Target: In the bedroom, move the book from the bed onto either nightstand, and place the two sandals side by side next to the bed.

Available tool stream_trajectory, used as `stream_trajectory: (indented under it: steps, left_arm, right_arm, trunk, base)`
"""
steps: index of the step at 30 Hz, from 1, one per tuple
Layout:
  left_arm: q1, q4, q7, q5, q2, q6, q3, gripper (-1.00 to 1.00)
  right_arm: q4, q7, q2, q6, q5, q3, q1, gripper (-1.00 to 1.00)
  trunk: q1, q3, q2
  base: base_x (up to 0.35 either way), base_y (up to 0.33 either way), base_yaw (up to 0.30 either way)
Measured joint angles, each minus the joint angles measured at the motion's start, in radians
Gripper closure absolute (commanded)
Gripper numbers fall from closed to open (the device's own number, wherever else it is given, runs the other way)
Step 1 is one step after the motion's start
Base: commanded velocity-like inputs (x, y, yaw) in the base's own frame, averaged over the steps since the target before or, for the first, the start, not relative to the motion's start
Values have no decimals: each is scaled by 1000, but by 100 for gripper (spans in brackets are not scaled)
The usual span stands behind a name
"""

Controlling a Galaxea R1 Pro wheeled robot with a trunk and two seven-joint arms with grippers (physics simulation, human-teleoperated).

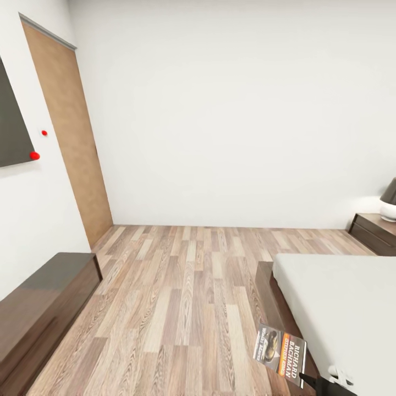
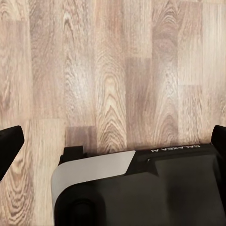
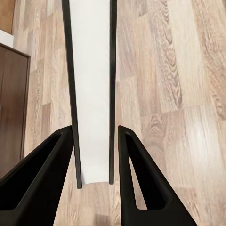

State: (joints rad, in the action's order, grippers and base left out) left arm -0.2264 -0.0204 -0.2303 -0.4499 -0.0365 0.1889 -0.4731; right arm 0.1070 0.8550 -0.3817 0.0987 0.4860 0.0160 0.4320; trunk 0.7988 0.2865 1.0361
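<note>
My right gripper (image 3: 96,155) is clamped on the book (image 1: 280,355), which I hold edge-on between my two dark fingers (image 3: 136,188): in my right wrist view the pale page block runs straight away from me, framed by the two thin dark covers, with a finger pressed to each cover. From my head camera the book shows low at the right, its cover tilted up towards me, orange band and the white words "RICHARD BACHMAN" readable. It hangs in the air over the corner of the bed's (image 1: 341,308) dark wooden frame, beside the white mattress, and only a small dark tip of my right arm shows at its lower corner, at the very bottom of the picture. The hand is held low and close to my body, fingers aimed down at the wood plank floor (image 1: 181,297).

My left gripper (image 2: 113,141) points straight down at the floor too. Its fingers stand wide apart, one black fingertip (image 2: 9,143) at each side edge of the left wrist view, nothing between them but planks. Under it lies part of my own dark base with a grey panel.

Ahead is a white wall, a brown door (image 1: 71,137) on the left, a long low dark cabinet (image 1: 44,308) along the left wall. A nightstand (image 1: 377,231) stands at the far right beyond the bed, with a lamp (image 1: 389,201) on it.
</note>
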Motion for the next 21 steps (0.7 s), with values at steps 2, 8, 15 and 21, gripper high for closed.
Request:
stream_trajectory:
  steps: [2, 8, 15, 21]
  left_arm:
    - [0, 0, 0, 0, 0, 0, 0, -100]
    - [0, 0, 0, 0, 0, 0, 0, -100]
    - [0, 0, 0, 0, 0, 0, 0, -100]
    - [0, 0, 0, 0, 0, 0, 0, -100]
  right_arm:
    - [0, 0, 0, 0, 0, 0, 0, 100]
    - [0, 0, 0, 0, 0, 0, 0, 100]
    - [0, 0, 0, 0, 0, 0, 0, 100]
    - [0, 0, 0, 0, 1, 1, 0, 100]
  trunk:
    - [0, 2, 0]
    - [0, 4, 0]
    - [0, 3, 0]
    - [0, -5, 0]
  base:
    - [0, 0, 0]
    - [0, 0, 0]
    - [0, 0, -2]
    - [0, 0, -52]
